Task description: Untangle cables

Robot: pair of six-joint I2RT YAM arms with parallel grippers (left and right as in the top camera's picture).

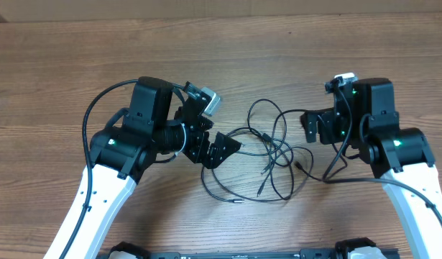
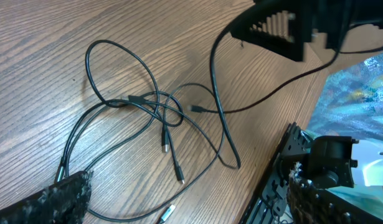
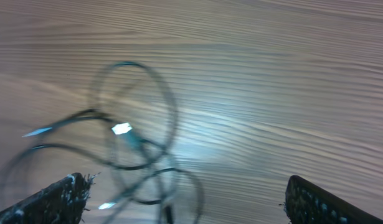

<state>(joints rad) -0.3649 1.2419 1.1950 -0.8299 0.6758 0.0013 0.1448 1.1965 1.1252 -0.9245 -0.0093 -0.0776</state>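
Right up close, the rough black fingers (image 2: pixel 63 200) of the left end effector (image 1: pixel 210 137) fill the bottom corners of its wrist view. They are spread wide, with nothing gripped between them. Two strands of the cables (image 1: pixel 274 151) run in under the left-hand finger, but it does not touch them.

Over to the job itself. Most of the cables lie in one loose heap on the bench (image 1: pixel 62 57), in the middle, between the two arms; one is lifted off the bench, up to the right end effector. We see several crossings at the centre of the heap, a big loop on the far side and plug ends poking out on the near side. So we judge the work barely under way: no cord lies on its own, and all the separating is left to do.

Now the right end effector (image 1: pixel 318 126), at the right edge of the heap. Its wrist view is blurred, but the fingers sit at opposite corners, wide apart and holding nothing. Loops of cable lie on the bench below the gap.
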